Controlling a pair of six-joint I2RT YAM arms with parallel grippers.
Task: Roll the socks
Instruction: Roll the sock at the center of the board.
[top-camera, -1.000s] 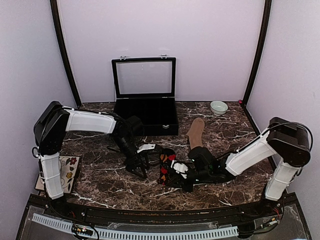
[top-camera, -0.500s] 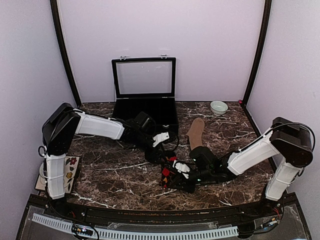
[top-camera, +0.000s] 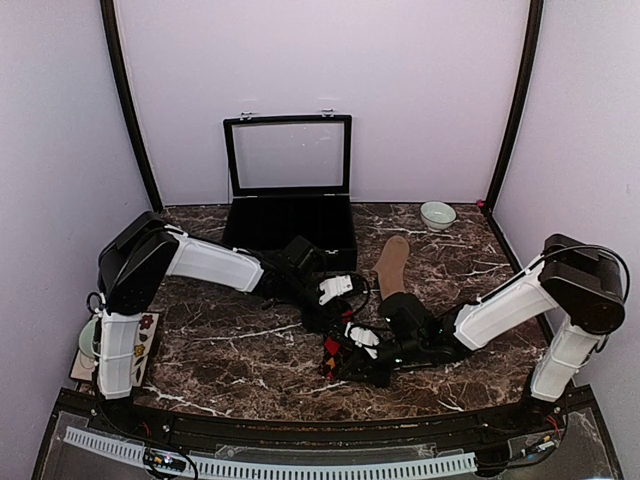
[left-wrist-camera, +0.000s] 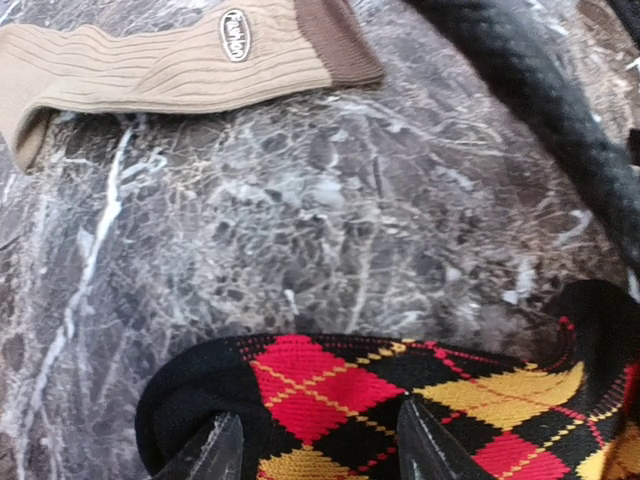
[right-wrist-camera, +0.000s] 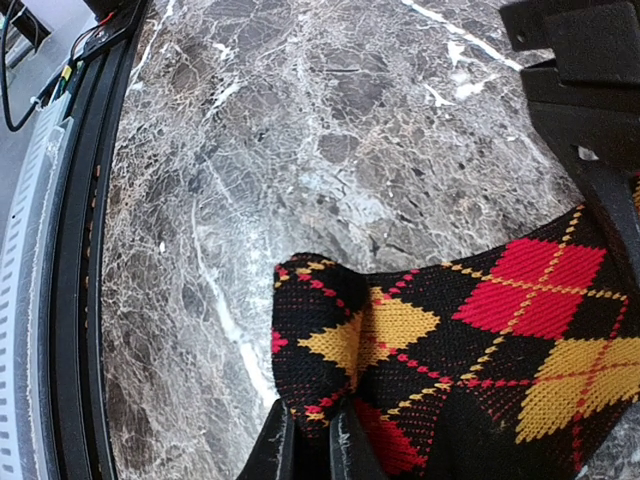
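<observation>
The black argyle sock (top-camera: 330, 347) with red and yellow diamonds lies near the table's front middle. My right gripper (right-wrist-camera: 315, 440) is shut on a pinched fold at one end of it, low over the marble; in the top view that gripper (top-camera: 342, 362) sits at the sock's near end. My left gripper (left-wrist-camera: 320, 450) stands over the argyle sock's (left-wrist-camera: 400, 400) other end, its fingers (left-wrist-camera: 215, 450) apart and straddling the fabric. In the top view my left gripper (top-camera: 335, 318) is just behind the sock. The tan sock (top-camera: 392, 265) lies flat further back, also in the left wrist view (left-wrist-camera: 180, 60).
An open black display case (top-camera: 290, 225) with a glass lid stands at the back. A small pale bowl (top-camera: 437, 215) sits at the back right. A floral card (top-camera: 137, 345) lies at the left front edge. A black cable (left-wrist-camera: 540, 90) crosses above the marble.
My left arm has swung right from beside the argyle sock to over its far end, and its jaws have narrowed. The right gripper has kept its pinch in place.
</observation>
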